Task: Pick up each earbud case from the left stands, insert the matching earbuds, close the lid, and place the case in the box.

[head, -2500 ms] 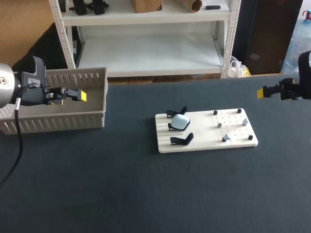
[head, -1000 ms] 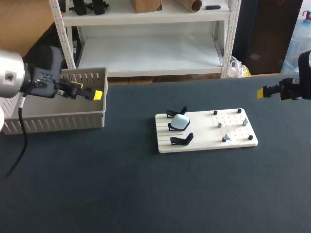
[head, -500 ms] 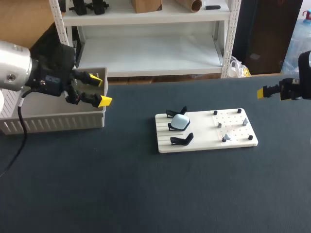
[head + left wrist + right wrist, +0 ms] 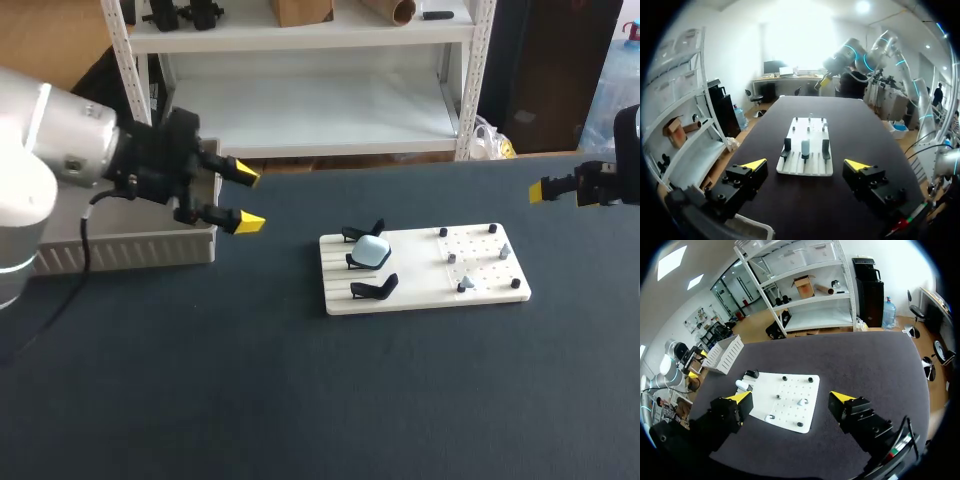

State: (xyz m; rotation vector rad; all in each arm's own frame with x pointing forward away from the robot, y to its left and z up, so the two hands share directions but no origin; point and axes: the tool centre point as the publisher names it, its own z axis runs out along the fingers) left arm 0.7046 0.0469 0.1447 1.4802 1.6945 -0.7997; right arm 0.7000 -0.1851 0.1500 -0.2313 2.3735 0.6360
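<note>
A white board (image 4: pixel 415 265) lies on the dark table (image 4: pixel 300 400). The pale earbud case (image 4: pixel 373 250) sits on the middle of three black stands (image 4: pixel 375 288) on the board's left side. The left gripper (image 4: pixel 248 198) hangs wide open and empty near the box (image 4: pixel 120 250). The right gripper (image 4: pixel 790 399) is open and empty too, well apart from the board.

My table (image 4: pixel 300 400) has a dark, matte top that fills the head view from side to side. Two things lie directly on it. A white board (image 4: pixel 420 272) lies flat toward 2 o'clock of the table's middle, grooved on its 9 o'clock half and dotted with holes on its 3 o'clock half. A pale slatted box (image 4: pixel 140 252) stands out at 10 o'clock, near the far edge, well apart from the board.
</note>
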